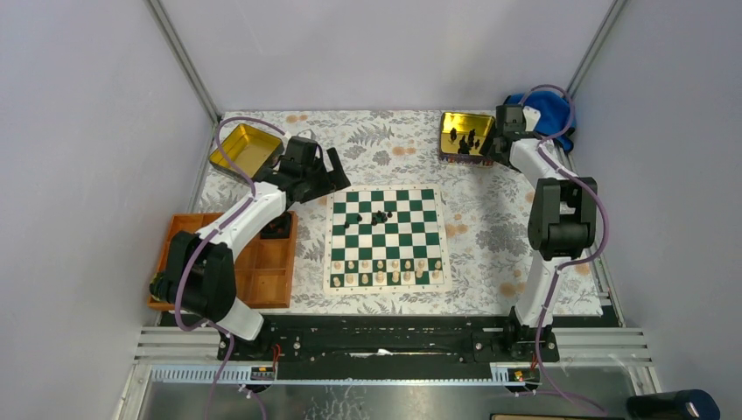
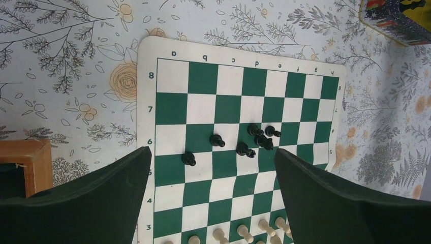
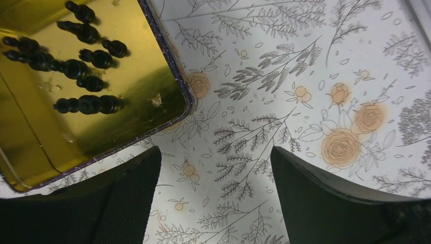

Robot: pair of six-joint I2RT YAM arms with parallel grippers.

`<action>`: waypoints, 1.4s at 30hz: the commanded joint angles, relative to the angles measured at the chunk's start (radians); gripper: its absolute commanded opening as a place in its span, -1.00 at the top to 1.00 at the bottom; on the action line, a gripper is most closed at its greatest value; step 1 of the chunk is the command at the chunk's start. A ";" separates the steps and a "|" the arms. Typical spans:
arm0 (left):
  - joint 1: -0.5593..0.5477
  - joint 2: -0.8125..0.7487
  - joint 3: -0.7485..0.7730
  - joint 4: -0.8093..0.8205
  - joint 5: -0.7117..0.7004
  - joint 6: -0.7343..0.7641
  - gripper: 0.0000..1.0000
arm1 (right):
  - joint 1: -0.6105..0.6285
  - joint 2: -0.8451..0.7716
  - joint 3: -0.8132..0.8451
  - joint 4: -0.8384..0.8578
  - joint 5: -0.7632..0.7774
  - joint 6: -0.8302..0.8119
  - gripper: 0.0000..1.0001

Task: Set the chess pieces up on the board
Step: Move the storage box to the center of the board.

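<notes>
The green-and-white board point(image 1: 407, 234) lies in the middle of the table. Several black chess pieces point(image 2: 256, 138) stand or lie bunched near its centre, around rows five and six. More black chess pieces point(image 3: 76, 68) lie in a gold tin point(image 3: 152, 66) at the back right. My left gripper point(image 2: 212, 151) hovers open above the board's point(image 2: 146, 101) back left corner, with nothing between its fingers. Beside the tin's near corner, my right gripper point(image 3: 214, 150) stands open over the flowered cloth, holding nothing.
Cream pieces point(image 1: 385, 271) fill the board's two near rows. An open gold tin point(image 1: 243, 149) sits at the back left. An orange compartment tray point(image 1: 262, 271) lies under the left arm. A blue object point(image 1: 547, 109) rests in the back right corner.
</notes>
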 commanded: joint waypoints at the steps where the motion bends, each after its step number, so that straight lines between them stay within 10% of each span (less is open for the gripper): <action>1: -0.005 0.004 0.009 0.001 -0.006 -0.001 -0.98 | -0.010 0.044 0.059 0.022 -0.063 0.009 -0.70; 29: -0.004 0.066 0.069 -0.008 -0.002 0.035 -0.98 | -0.066 0.282 0.359 -0.089 -0.122 0.024 -0.66; 42: 0.012 0.079 0.063 -0.033 -0.009 0.051 -0.98 | -0.077 0.377 0.407 -0.147 -0.124 0.026 -0.11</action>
